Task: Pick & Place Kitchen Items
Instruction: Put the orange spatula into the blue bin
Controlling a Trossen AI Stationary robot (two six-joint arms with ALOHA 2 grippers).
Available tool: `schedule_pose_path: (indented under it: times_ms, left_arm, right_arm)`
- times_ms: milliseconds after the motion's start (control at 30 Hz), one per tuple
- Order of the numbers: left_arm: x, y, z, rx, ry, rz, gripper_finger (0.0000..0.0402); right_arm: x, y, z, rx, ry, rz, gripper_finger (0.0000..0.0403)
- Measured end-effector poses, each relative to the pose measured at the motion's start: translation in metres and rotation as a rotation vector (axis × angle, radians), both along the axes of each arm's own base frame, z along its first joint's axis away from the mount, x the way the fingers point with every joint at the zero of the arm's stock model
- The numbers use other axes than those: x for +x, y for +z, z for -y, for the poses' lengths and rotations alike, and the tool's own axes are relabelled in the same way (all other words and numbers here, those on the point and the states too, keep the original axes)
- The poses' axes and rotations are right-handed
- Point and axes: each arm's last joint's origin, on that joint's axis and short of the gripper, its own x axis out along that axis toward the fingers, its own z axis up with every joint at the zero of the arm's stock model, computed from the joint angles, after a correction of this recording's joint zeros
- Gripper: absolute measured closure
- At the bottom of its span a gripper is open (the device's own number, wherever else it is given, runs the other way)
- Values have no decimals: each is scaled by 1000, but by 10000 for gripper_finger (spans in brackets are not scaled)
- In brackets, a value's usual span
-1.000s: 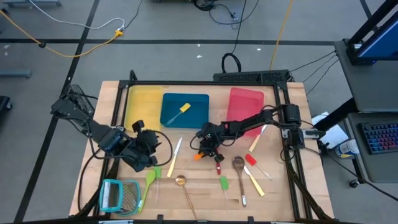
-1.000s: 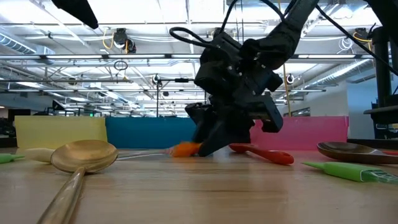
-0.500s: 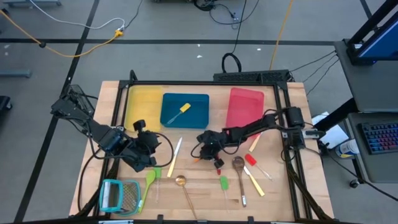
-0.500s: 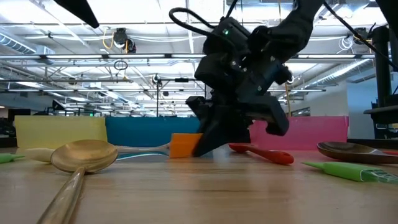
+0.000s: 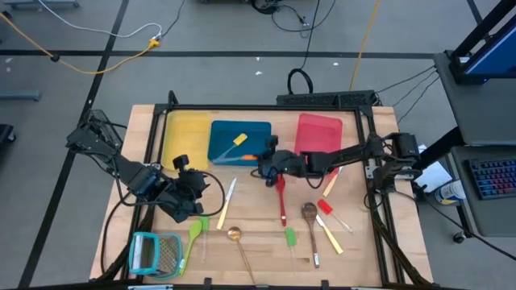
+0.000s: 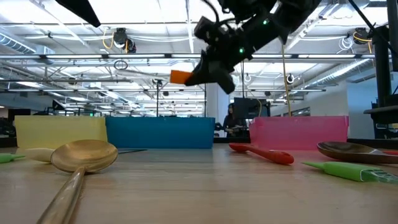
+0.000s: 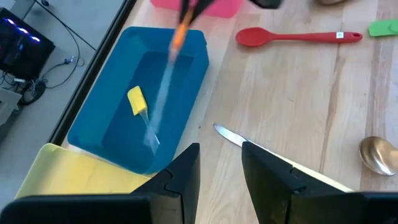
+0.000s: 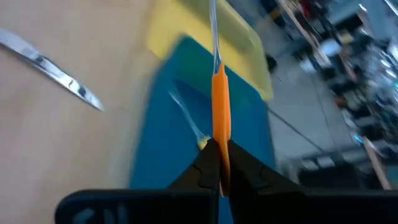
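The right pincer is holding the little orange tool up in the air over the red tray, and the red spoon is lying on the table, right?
Almost. The right pincer does hold the orange tool up off the table, but the high view shows it at the edge of the blue tray, not over the red tray. The red spoon does lie on the table.
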Motion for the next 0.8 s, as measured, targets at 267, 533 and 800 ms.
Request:
schedule_pose_path:
  times_ms: [267, 533, 800]
  left_arm:
    - [0, 0, 0, -33, 38, 24, 277]
    - [2, 1, 1, -59, 56, 50, 277]
    - [4, 2, 2, -67, 47, 69, 277]
  right_arm:
    - [0, -8, 44, 68, -118, -28, 401]
    - [5, -26, 69, 232, -37, -8, 401]
    - [7, -52, 80, 272, -45, -65, 395]
